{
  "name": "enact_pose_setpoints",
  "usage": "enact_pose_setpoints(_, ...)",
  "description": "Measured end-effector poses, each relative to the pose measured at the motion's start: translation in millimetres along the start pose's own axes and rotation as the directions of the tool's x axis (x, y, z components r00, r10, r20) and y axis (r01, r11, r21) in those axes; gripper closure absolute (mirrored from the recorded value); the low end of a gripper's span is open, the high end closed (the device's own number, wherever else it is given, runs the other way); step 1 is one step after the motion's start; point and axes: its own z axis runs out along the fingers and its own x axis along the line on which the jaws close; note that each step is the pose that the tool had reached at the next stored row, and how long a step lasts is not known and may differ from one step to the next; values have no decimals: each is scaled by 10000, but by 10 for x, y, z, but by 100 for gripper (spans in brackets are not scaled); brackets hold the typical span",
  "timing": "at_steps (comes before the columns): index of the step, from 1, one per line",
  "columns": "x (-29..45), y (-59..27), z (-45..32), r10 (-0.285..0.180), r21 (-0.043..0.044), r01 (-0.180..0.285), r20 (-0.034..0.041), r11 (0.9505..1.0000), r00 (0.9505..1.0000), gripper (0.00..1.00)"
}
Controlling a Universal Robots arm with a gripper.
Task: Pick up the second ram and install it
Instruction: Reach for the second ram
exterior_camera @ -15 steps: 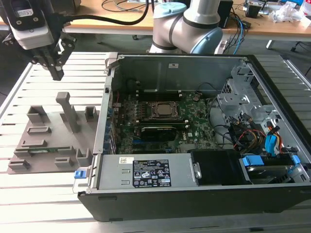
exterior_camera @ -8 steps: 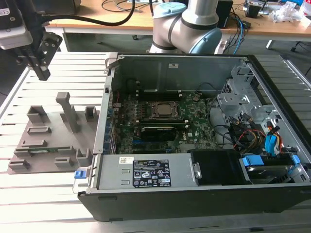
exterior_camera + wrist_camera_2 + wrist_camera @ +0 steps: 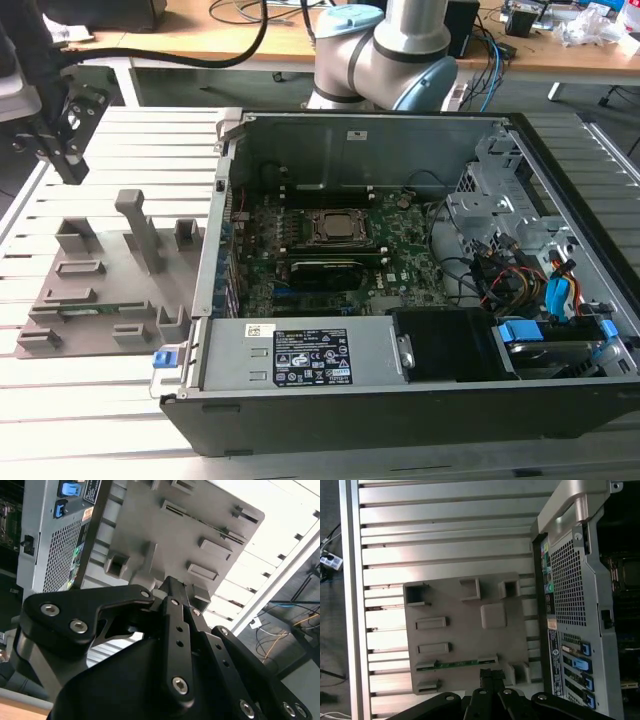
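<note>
The second ram [image 3: 457, 664] is a thin green stick lying in a slot of the grey holder tray [image 3: 470, 640], beside the open computer case [image 3: 570, 605]. In the exterior view the ram [image 3: 100, 311] shows as a faint green strip near the tray's [image 3: 100, 290] front edge. My black gripper [image 3: 72, 172] hangs well above the tray's far corner at the exterior view's left. In the first wrist view the gripper [image 3: 491, 672] points down at the tray close to the ram, its fingers together and holding nothing. The second wrist view shows the gripper [image 3: 172, 582] from behind, above the tray [image 3: 165, 535].
The open case [image 3: 400, 300] holds a motherboard with a metal-framed processor socket [image 3: 335, 228], a black card [image 3: 325, 272] and cables and drive bays [image 3: 540, 290] at the exterior view's right. One tall post stands up from the tray. The slatted metal table [image 3: 60, 400] lies all around.
</note>
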Motion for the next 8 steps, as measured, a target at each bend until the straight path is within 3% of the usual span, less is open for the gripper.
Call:
enact_pose_setpoints(2, 63, -22, 0, 1, -1, -1, 1, 10000, 10000, 89)
enact_pose_setpoints(8, 69, -22, -1, 1, 0, -1, 0, 10000, 10000, 89)
